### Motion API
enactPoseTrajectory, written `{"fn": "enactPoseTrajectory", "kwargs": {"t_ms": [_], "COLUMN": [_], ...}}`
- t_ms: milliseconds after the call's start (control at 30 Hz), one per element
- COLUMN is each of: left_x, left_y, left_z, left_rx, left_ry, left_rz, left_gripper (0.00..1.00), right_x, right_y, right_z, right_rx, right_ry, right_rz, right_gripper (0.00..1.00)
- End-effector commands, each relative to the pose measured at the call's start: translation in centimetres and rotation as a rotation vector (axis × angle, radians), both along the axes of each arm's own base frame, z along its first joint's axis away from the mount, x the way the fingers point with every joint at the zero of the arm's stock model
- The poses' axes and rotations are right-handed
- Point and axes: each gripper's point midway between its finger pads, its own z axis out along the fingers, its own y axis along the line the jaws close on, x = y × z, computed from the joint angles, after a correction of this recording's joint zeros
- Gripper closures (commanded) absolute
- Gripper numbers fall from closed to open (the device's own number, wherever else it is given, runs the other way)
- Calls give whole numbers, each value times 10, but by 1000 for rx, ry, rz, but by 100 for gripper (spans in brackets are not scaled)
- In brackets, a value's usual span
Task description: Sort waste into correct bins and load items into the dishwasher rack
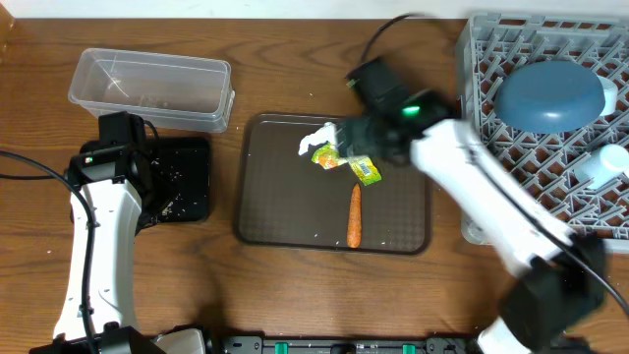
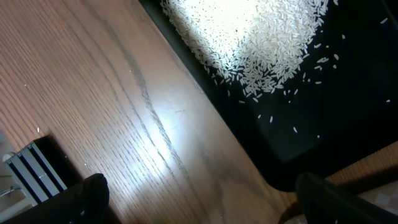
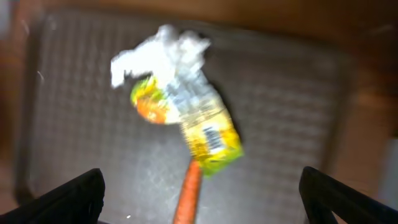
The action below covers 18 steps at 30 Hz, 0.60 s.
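Note:
On the brown serving tray (image 1: 403, 221) lie a crumpled white tissue (image 1: 319, 136), a green-yellow snack wrapper (image 1: 352, 162) and an orange carrot (image 1: 354, 216). My right gripper (image 1: 362, 143) hovers open above them. In the right wrist view the tissue (image 3: 165, 53), wrapper (image 3: 202, 127) and carrot (image 3: 189, 196) lie below the right gripper (image 3: 202, 190). White rice (image 2: 261, 43) is piled in the black tray (image 2: 323, 124). My left gripper (image 2: 202, 193) is open over bare wood beside that tray's corner. The grey rack (image 1: 491, 59) holds an upturned blue dish (image 1: 548, 95).
A clear plastic tub (image 1: 147, 88) stands at the back left, just behind the black tray (image 1: 192, 167). Two white items (image 1: 612, 96) also sit in the rack. Cables trail over the table at the left and behind the right arm.

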Motion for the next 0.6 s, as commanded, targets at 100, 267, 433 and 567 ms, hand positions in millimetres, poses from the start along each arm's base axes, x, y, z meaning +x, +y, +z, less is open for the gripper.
{"fn": "enactPoseTrajectory", "kwargs": {"t_ms": [100, 267, 433, 567], "left_x": [2, 2, 2, 2], "left_y": [4, 4, 4, 4], "left_z": [5, 5, 5, 5], "left_rx": [14, 14, 14, 14], "left_ry": [-14, -13, -13, -13], "left_rz": [21, 21, 21, 21], "left_gripper": [1, 1, 1, 1], "right_x": [7, -8, -10, -10], "right_y": [-97, -153, -180, -186], "right_z": [31, 19, 17, 17], "right_rx": [-10, -49, -50, -49], "right_ry": [-3, 110, 130, 130], "right_rz": [-229, -361, -436, -452], "right_gripper": [1, 1, 1, 1]}}
